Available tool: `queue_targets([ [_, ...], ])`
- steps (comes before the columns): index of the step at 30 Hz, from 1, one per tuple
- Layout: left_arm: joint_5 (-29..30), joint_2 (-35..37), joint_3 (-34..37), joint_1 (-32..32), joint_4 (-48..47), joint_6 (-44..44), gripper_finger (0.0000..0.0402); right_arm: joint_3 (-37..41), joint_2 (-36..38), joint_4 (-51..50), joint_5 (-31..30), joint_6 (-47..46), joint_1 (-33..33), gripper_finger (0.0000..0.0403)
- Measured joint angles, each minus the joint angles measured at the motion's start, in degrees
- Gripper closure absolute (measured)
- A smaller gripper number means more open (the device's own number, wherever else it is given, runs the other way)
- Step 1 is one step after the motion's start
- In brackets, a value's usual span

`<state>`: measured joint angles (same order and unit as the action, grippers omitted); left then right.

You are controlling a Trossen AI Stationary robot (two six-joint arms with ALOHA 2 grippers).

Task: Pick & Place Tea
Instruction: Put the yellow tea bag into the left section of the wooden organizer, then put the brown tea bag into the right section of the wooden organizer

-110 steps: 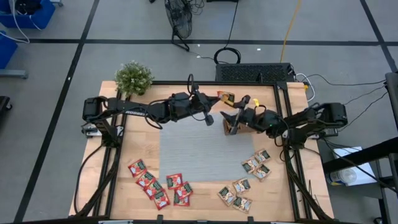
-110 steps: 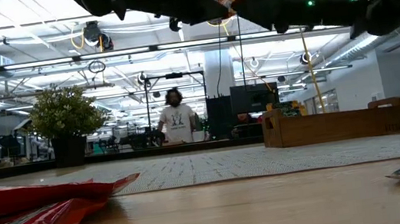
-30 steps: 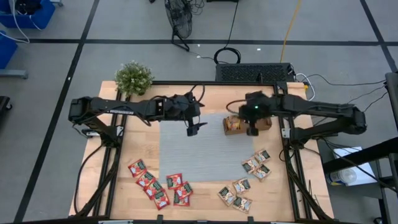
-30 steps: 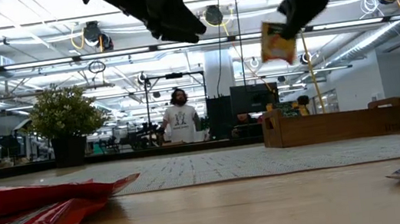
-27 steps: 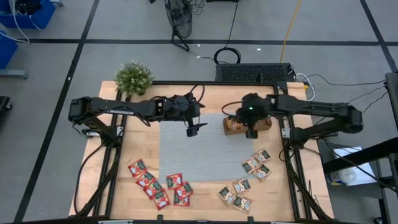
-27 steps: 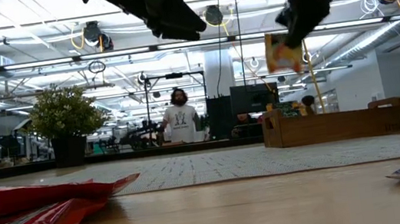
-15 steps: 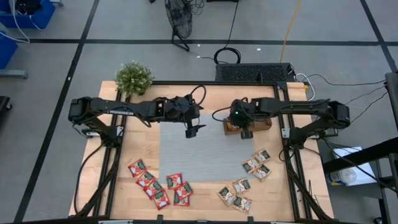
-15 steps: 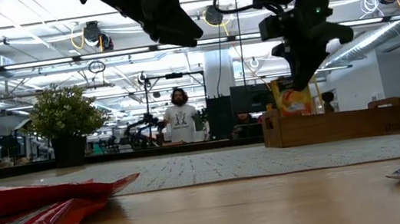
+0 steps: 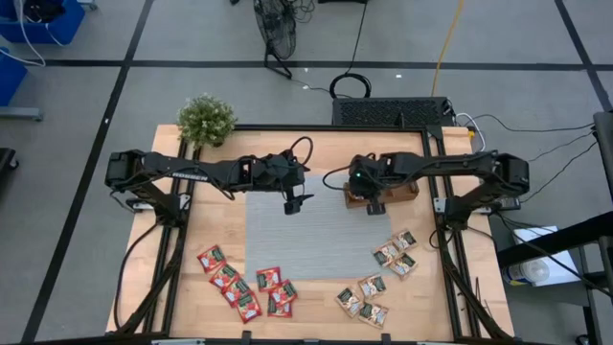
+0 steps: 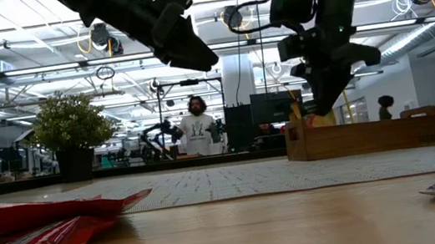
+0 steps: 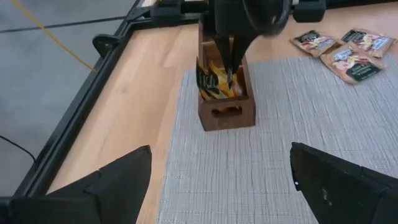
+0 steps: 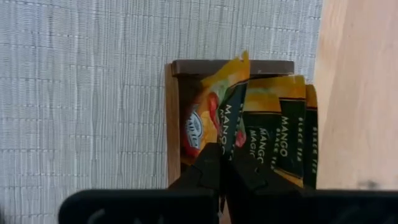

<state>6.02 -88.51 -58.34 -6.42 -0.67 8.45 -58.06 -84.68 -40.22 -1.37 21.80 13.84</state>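
Right pincer [image 12: 222, 163] clamped on orange sachet [image 12: 214, 109] in tray [image 11: 225, 112]; left pincer [image 9: 295, 205] open; seven red sachets [image 9: 245, 287].

A mat [image 9: 311, 235] covers the bench's [image 9: 215, 235] middle, with a wooden tray [image 9: 402, 192] at the mat's far right corner holding upright tea sachets [image 12: 273, 146]. Loose sachets [image 9: 244, 287] lie along the near edge, and a plant [image 9: 205, 119] stands at the far left corner.

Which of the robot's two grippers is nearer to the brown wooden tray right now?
The right. The right gripper is shut on an orange-yellow tea sachet, lowering it into the wooden tray. The left gripper hangs open above the grey mat, off to the tray's side.
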Motion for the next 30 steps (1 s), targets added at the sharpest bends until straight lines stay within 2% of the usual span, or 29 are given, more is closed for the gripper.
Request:
queue_targets([
  [7,0.0,0.0,0.1,0.0,0.8,0.2,0.0029,0.0,-1.5,0.9,-0.4,-2.5,0.0,0.0401],
  [10,0.0,0.0,0.1,0.0,1.1,0.2,0.0033,0.0,-1.4,1.8,-3.0,-4.5,0.0,0.0389],
  [16,0.0,0.0,0.1,0.0,1.0,-0.2,0.0029,0.0,-1.4,1.8,-9.2,-6.2,-0.1,0.0341],
  [24,0.0,0.0,0.1,0.0,0.9,-0.3,0.0026,0.0,-0.8,2.2,-9.3,-8.7,-0.8,0.0258],
  [30,0.0,0.0,0.1,0.0,0.9,-0.1,0.0034,0.0,2.3,0.7,-9.3,-10.4,-0.9,0.0233],
])
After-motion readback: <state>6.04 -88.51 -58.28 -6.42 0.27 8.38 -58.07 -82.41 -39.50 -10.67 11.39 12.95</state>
